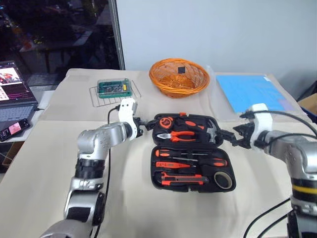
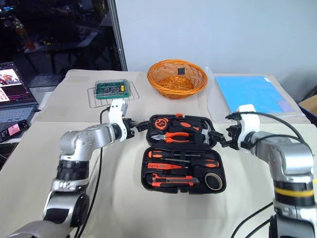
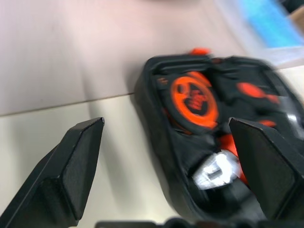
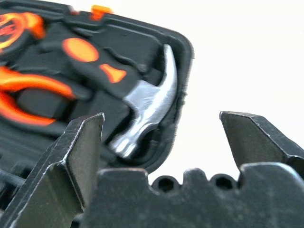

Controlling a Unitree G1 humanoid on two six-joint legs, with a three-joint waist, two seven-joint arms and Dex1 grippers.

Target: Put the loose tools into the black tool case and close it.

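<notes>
Open tool case on tabletop, tools seated, both grippers beside its far half.

Head views: the black tool case [image 1: 190, 158] lies open flat on the cloth-covered tabletop [image 1: 39, 163]. Far half holds a round tape measure [image 1: 166, 122], orange-handled pliers [image 1: 177, 134] and a hammer [image 1: 205, 130]. Near half holds two orange-and-black screwdrivers [image 1: 190, 153], a thin orange screwdriver [image 1: 173, 164], a utility knife [image 1: 178, 177] and a tape roll [image 1: 223, 179]. An orange wicker basket [image 1: 179, 78] stands behind. Left gripper [image 1: 144, 125] is just beside the case's far-left corner, right gripper [image 1: 229, 137] at its right edge; both with jaws released, holding nothing.
Left wrist view: spread jaws frame the tape-measure corner.
Right wrist view: spread jaws frame the hammer-head corner.
</notes>
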